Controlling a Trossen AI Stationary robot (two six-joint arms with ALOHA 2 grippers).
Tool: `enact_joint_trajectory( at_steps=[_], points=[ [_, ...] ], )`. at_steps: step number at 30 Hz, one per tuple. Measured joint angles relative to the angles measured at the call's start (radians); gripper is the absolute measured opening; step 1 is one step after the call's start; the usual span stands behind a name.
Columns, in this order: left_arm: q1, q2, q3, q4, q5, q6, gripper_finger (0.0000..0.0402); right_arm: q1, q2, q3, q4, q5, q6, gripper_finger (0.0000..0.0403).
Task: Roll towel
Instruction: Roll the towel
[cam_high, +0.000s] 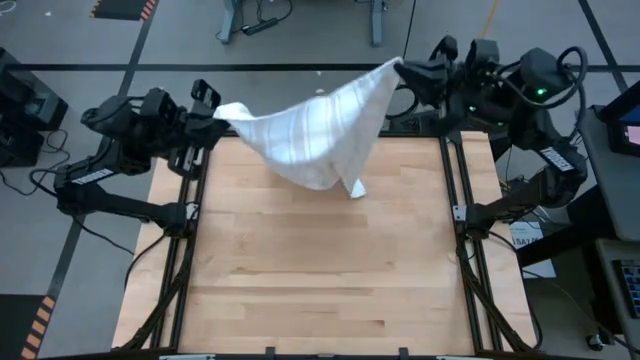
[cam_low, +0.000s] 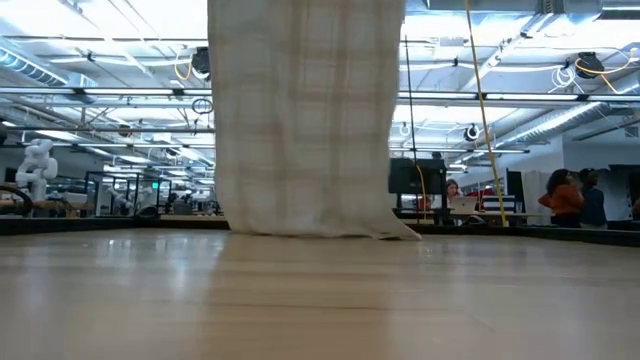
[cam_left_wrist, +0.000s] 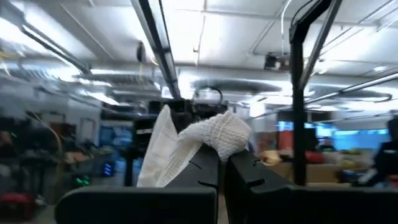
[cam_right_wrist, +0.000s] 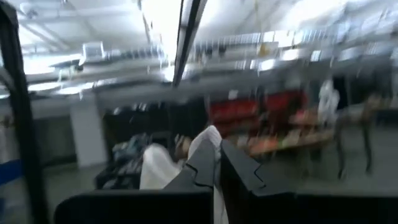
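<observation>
The white towel (cam_high: 318, 135) with its faint grid check hangs stretched in the air between both arms over the far part of the table. My left gripper (cam_high: 217, 113) is shut on the towel's left corner, and my right gripper (cam_high: 402, 68) is shut on its right corner. In the low view the towel (cam_low: 305, 120) hangs like a curtain, its bottom edge brushing the tabletop. The left wrist view shows a bunched corner of the towel (cam_left_wrist: 211, 140) pinched between my dark fingers. In the right wrist view a sliver of the towel (cam_right_wrist: 205, 146) pokes out of the shut fingers.
The wooden table (cam_high: 320, 270) spreads toward the near edge, framed by black rails (cam_high: 462, 240) on both sides. Beyond the table the low view shows people (cam_low: 565, 200) seated at desks in the room.
</observation>
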Motion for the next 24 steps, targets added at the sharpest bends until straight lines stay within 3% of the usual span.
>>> enact_joint_trajectory(
  at_steps=[3, 7, 10, 12, 17, 20, 24],
  points=[
    [0.0, 0.0, 0.0, -0.053, 0.037, -0.026, 0.0004, 0.008, -0.008, 0.03, -0.147, -0.023, 0.085, 0.0002],
    [-0.001, 0.0, 0.0, -0.175, 0.106, -0.054, 0.0004, 0.008, -0.016, 0.034, -0.305, -0.133, 0.219, 0.0002],
    [0.0, 0.0, 0.0, -0.247, 0.105, -0.078, 0.0004, 0.014, -0.017, 0.034, -0.36, -0.211, 0.281, 0.0002],
    [0.0, 0.0, 0.0, -0.275, 0.075, -0.074, 0.0004, 0.015, -0.019, 0.034, -0.373, -0.205, 0.285, 0.0002],
    [0.005, 0.008, 0.0, -0.285, -0.158, 0.016, 0.0004, 0.013, -0.009, 0.034, -0.339, 0.02, 0.193, 0.0002],
    [0.006, 0.019, -0.001, -0.201, -0.312, 0.097, 0.0004, 0.003, 0.004, 0.034, -0.248, 0.178, 0.109, 0.0002],
    [0.034, 0.042, 0.0, -0.042, -0.359, 0.167, 0.0004, -0.035, 0.025, 0.034, -0.059, 0.233, -0.03, 0.0002]
  ],
)
